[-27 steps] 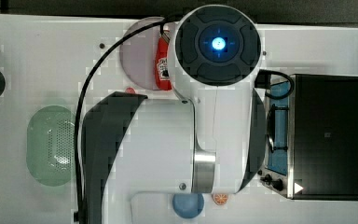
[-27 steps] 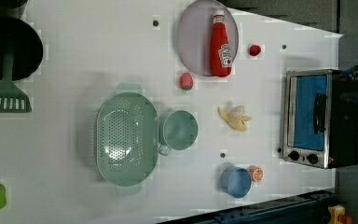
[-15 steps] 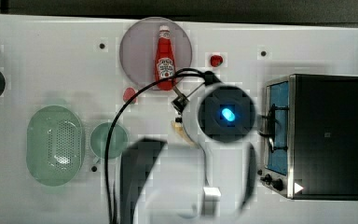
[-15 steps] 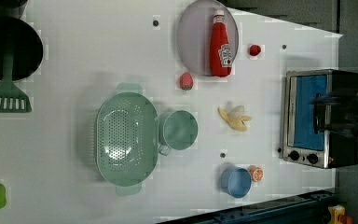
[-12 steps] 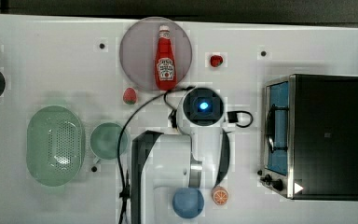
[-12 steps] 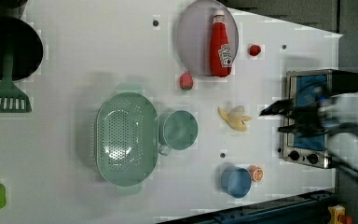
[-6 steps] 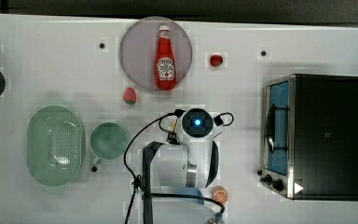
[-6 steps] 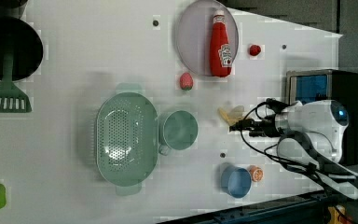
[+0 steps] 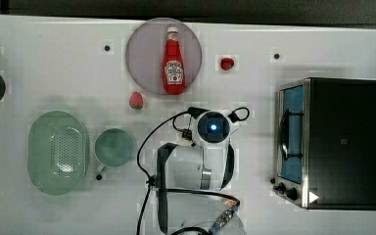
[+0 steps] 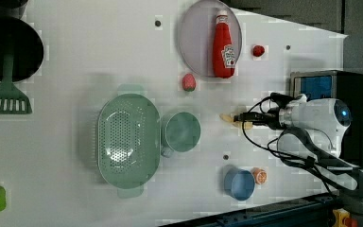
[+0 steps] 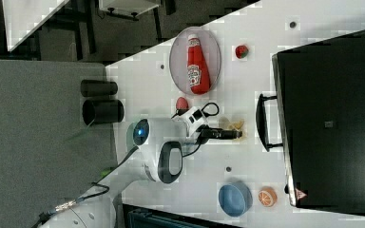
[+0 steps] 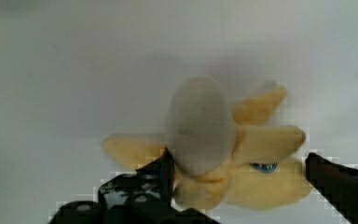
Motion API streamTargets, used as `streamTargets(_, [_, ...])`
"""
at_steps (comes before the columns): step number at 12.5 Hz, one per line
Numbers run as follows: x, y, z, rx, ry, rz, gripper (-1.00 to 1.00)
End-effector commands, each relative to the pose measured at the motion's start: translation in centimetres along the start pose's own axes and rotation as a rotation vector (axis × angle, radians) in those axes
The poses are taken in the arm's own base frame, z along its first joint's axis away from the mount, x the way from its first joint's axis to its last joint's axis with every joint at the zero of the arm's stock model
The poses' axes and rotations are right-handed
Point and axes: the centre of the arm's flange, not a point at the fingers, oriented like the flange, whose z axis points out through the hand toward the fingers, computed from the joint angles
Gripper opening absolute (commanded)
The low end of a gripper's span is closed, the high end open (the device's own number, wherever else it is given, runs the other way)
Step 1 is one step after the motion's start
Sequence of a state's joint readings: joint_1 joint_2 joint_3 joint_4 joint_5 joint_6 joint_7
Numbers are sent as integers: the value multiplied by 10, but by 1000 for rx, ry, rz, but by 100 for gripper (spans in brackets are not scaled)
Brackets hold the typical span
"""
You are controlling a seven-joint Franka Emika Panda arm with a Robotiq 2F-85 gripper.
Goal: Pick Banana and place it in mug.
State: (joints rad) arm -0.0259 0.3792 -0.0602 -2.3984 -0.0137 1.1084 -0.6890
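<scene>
1. Your pincer (image 12: 235,186) has its fingers (image 12: 140,186) spread apart, straddling the banana (image 12: 242,158).
2. The banana lies on the white surface (image 10: 99,56), right of the mug (image 10: 182,131) in the left view.

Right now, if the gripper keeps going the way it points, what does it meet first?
Most likely the banana. The open gripper points down at it, a finger on each side in the wrist view. Then the table. How much gap remains is unclear.

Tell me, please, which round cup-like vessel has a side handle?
The teal-green mug, touching the oval colander; its small handle shows in the top view. The blue cup beside the orange slice shows none.
</scene>
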Motion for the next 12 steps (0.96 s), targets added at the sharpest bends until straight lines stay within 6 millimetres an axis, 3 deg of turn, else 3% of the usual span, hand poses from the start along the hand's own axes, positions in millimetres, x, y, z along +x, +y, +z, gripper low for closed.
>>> streamTargets(1, [-3,-20,5,9,2,-92,69])
streamTargets(4, [-2,-20,0,10,11,-92,-4])
streamTargets(6, [0,-19,-7,11,25,-90,-40])
streamTargets(9, [5,-17,-33,17,75,-82,-40])
streamTargets(12, [12,-23,-102,32,185,-87,-40])
